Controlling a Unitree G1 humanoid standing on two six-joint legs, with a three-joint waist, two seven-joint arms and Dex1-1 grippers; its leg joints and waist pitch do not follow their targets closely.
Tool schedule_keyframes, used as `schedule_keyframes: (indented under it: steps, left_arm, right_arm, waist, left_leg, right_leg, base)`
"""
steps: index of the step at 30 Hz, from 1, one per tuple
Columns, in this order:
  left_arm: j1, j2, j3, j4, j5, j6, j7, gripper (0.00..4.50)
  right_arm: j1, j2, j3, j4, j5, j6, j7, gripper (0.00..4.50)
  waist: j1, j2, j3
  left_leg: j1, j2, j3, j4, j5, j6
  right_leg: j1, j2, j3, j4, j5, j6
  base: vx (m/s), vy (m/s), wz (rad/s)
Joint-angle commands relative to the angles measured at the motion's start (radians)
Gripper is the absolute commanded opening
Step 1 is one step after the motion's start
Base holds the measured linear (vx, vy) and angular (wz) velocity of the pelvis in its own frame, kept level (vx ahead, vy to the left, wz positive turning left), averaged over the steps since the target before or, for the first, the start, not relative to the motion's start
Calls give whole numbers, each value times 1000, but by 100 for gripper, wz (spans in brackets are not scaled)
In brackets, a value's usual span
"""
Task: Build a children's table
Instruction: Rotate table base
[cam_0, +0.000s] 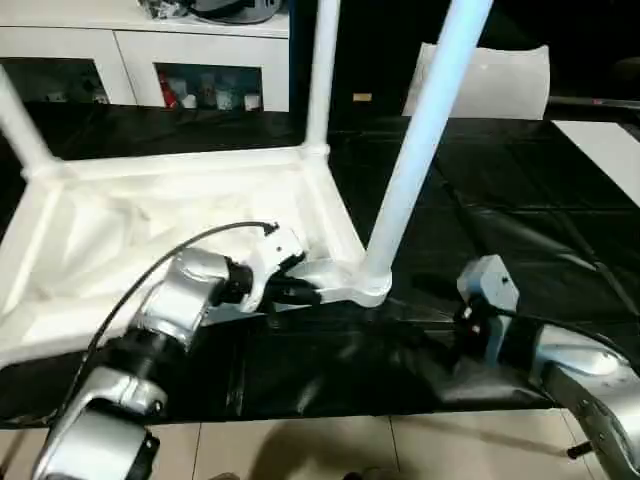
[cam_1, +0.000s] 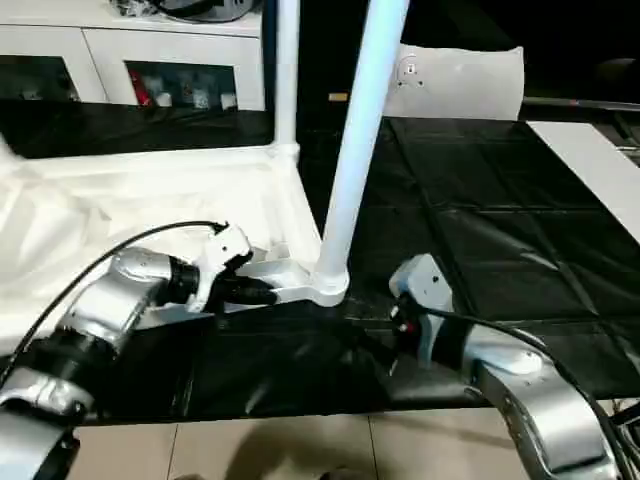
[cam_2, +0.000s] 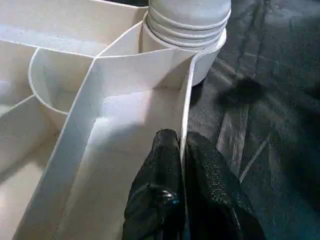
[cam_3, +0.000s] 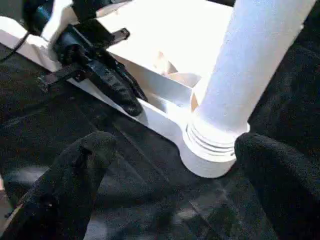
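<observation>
Fingers of your left gripper are pinched on the thin raised rim of the children's table, one black finger on each side of the wall, just short of the near corner socket. Fingers of your right gripper stand wide apart and hold nothing; in the right wrist view one finger and the other flank the socket with a clear gap on the left side only, touching neither it nor the leg. The table lies upside down on the black surface, its ribbed underside facing up, occupying the 9 to 11 o'clock part of the head view. A white tapered leg stands in the near corner socket, leaning slightly toward 1 o'clock; its ridged base sits in the socket collar. A second leg rises from the far corner at 12 o'clock, and a third leg shows at the 10 o'clock edge. White cabinets stand behind the surface at 11 o'clock, and pale floor tiles lie at 6 o'clock.
</observation>
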Motion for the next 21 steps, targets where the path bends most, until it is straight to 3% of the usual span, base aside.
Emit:
schedule_keyframes:
  steps: [1, 6, 9, 11, 14, 18, 20, 21]
  left_arm:
    - [30, -9, 43, 9, -17, 14, 68, 1]
    - [47, 35, -17, -17, 13, -100, 9, 1]
    - [54, 90, -69, -22, 24, -223, -95, 1]
    - [52, 108, -81, -17, 25, -288, -127, 1]
    - [43, 113, -78, -8, 19, -305, -140, 1]
    - [32, 88, -47, -5, -46, -257, -168, 1]
    - [21, 78, -44, 21, -48, -270, -154, 55]
    - [16, 76, -45, 35, -48, -273, -153, 55]
  right_arm:
    - [-5, 0, -5, 4, -8, -6, -9, 450]
    - [-6, 1, 6, 7, -13, -17, -4, 450]
    - [-6, -6, 2, 10, -16, -28, 7, 450]
    - [-5, -8, -3, 11, -14, -32, 9, 450]
    - [0, -11, -4, 11, -13, -36, 12, 450]
    - [7, -14, 1, 8, -11, -45, 22, 450]
    - [6, -12, 0, 14, -14, -51, 21, 450]
    - [5, -10, -1, 18, -16, -55, 21, 450]
  waist:
    - [11, -16, -52]
    - [9, -15, -53]
    - [8, -10, -57]
    - [11, -6, -58]
    - [14, -5, -58]
    - [22, -6, -57]
    - [24, -9, -56]
    - [27, -5, -57]
  left_leg:
    - [3, 38, -16, -66, -203, 61]
    - [1, 38, -19, -69, -213, 60]
    - [1, 41, -20, -70, -203, 56]
    - [4, 42, -17, -70, -194, 56]
    - [6, 44, -15, -71, -191, 53]
    - [7, 43, -14, -70, -196, 45]
    - [6, 42, -14, -70, -196, 44]
    - [7, 41, -14, -70, -197, 43]
  right_leg:
    - [43, -78, 41, -96, -397, -154]
    - [39, -78, 41, -104, -449, -111]
    - [38, -76, 43, -97, -394, -119]
    - [39, -76, 45, -91, -331, -146]
    - [41, -76, 45, -83, -267, -178]
    - [42, -79, 46, -85, -308, -171]
    - [42, -78, 46, -87, -312, -165]
    - [42, -79, 45, -86, -316, -163]
  base:
    - [0, 0, 0]
    - [0, 0, 0]
    - [0, 0, 0]
    - [0, 0, 0]
    - [0, 0, 0]
    - [0, 0, 0]
    - [0, 0, 0]
    - [0, 0, 0]
